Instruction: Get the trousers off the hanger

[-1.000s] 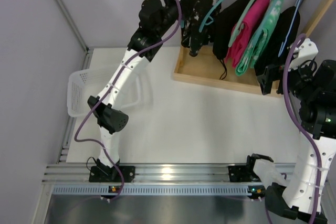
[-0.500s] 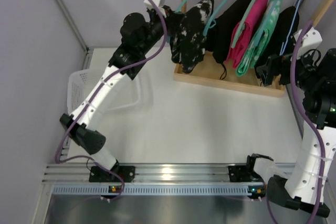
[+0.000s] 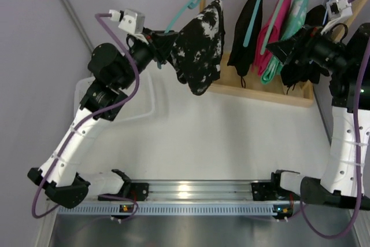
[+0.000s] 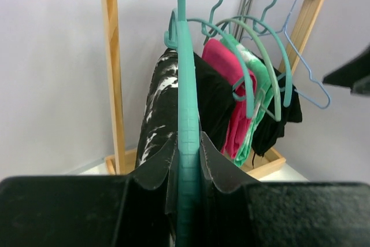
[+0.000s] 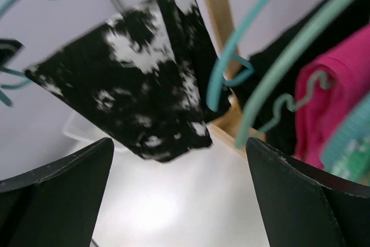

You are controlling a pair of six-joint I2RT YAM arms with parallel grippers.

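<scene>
**Limp trousers on a held hanger: pinch the cloth, not the frame**

The trousers (image 3: 199, 47) hang in the air over the far edge of the desk (image 3: 231, 137), by the left end of the wooden rack (image 3: 260, 91). They are draped on the teal hanger (image 3: 184, 11), whose hook appears to be off the rail. The left end effector (image 3: 159, 44) carries that hanger. In the left wrist view its fingers (image 4: 159, 169) are clamped narrow on the teal bar.

The right end effector (image 3: 276, 50) hovers apart from the trousers, in front of the other hung clothes (image 3: 272, 36). Its jaws are spread wide and hold nothing. In its own view the printed cloth fills the gap ahead.

The cloth looks soft, light and limp. It sags to a point at its lower end, so it should yield to a pinch and bunch easily. It will probably slide along smooth plastic with little pull.

The best hold is likely the free lower hem or side edge, well below the bar, with a deep bite so the thin fabric does not slip out. The hanger is thin and may flex or twist in the left grip. A steady pull along the drape seems safer than a jerk.
</scene>
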